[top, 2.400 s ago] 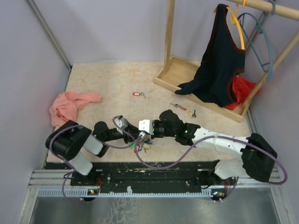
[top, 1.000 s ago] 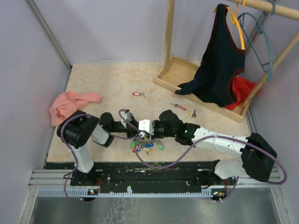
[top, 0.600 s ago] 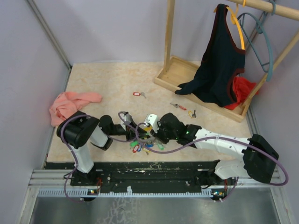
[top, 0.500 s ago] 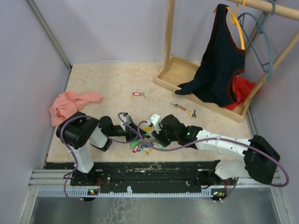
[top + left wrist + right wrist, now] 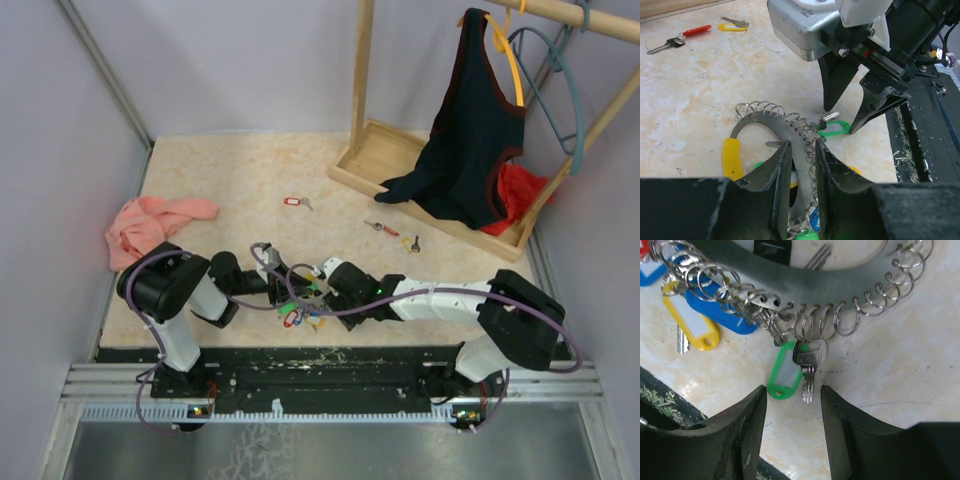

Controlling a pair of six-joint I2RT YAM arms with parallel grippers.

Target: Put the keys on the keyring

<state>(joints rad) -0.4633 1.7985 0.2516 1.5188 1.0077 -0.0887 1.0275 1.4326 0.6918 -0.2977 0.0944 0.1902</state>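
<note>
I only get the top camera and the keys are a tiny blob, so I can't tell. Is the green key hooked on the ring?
Observer: Yes, the right wrist view shows the green-tagged key hanging from a small loop on the keyring.
Operator: Is anything squeezing it?
Observer: No, the right gripper is open, straddling the key without touching it.
Operator: Who holds the ring?
Observer: The left gripper, clamped on its flat metal band.

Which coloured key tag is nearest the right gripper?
The green tag, lying right before the right gripper beside a silver key; the yellow tag and blue tag lie farther left.
</note>
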